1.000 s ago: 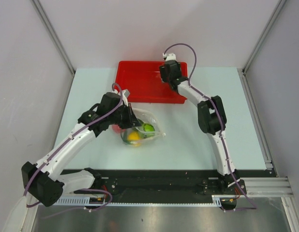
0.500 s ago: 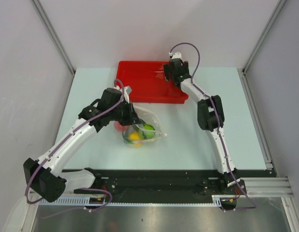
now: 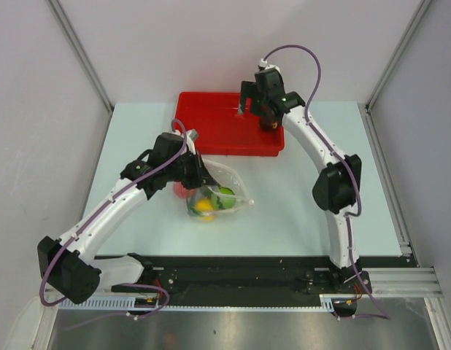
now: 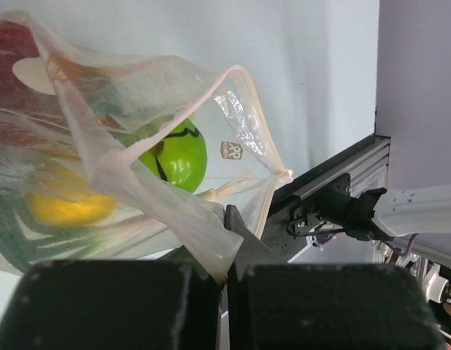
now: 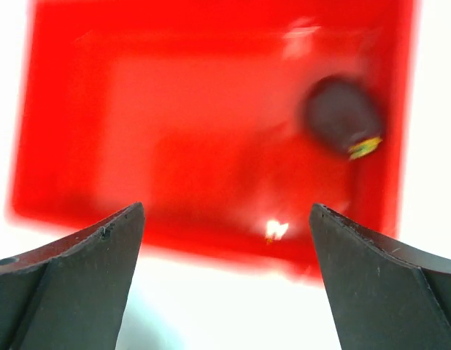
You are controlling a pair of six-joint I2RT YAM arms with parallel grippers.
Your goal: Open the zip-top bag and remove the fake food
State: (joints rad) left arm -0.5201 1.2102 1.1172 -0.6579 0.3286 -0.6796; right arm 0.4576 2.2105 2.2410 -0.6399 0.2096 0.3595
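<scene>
Centre frame, the left gripper (image 3: 203, 177) pinches a fold of the light, slippery bag (image 3: 224, 186), toy food (image 4: 174, 153) inside; its stiffer zip strip (image 4: 260, 102) looks the surer hold. Upper centre, the right gripper (image 3: 256, 111) hangs, jaws spread wide, over the tray (image 3: 203, 117).

Clear zip-top bag (image 4: 138, 80) lies open, holding green ball (image 4: 176, 154), yellow ball (image 4: 68, 208), perhaps others.

We stretch our left arm forward and to the right, with the elbow high. Our left gripper (image 3: 201, 177) has its jaws pinched together on a fold of the zip-top bag (image 4: 185, 232). Our right arm rises from its base, bends at the elbow and reaches far forward and leftward. Our right gripper (image 5: 225, 219) points down with its fingers spread wide apart.
</scene>
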